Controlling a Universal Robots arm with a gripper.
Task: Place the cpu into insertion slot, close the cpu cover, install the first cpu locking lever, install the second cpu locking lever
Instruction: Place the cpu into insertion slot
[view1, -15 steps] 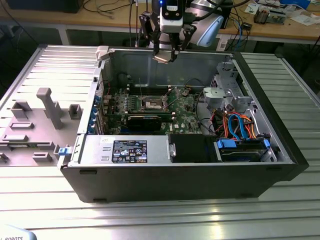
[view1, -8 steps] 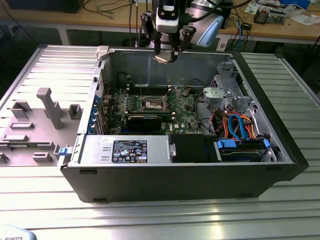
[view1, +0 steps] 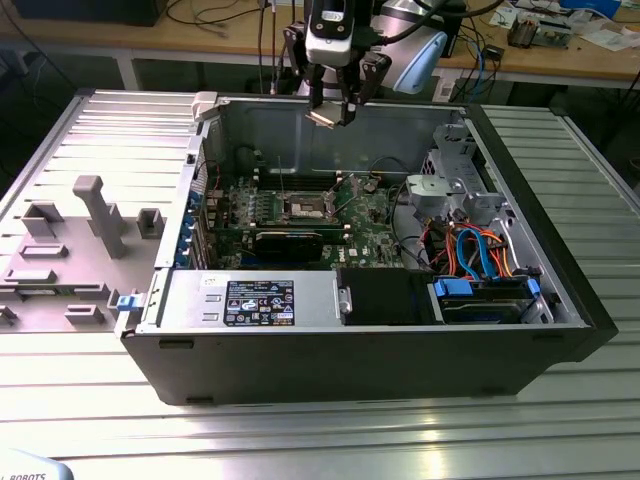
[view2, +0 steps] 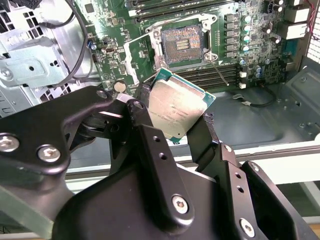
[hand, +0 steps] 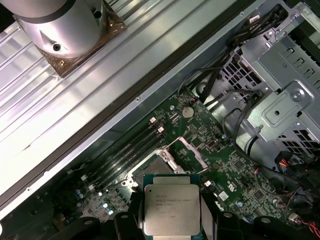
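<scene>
My gripper (view1: 335, 108) hangs high above the open computer case, over its back wall, and is shut on the cpu (view1: 325, 117). In both wrist views the cpu (view2: 175, 107) (hand: 171, 207) is a square silver-topped chip with a green edge, pinched at two opposite sides by the black fingers (view2: 142, 107). Far below on the green motherboard lies the insertion slot (view2: 182, 44) (view1: 305, 208), bare, with its dark centre exposed. The cpu cover (view2: 136, 52) (hand: 190, 150) is swung open beside the slot. A thin locking lever (view2: 220, 67) sticks out free by the slot's corner.
Black RAM slots (view2: 210, 75) run beside the socket. A long black expansion card (view1: 290, 240) lies in front of it. A metal drive cage (view1: 440, 190) with coloured cables fills the exterior view's right. A grey fixture tray (view1: 80, 240) sits left of the case.
</scene>
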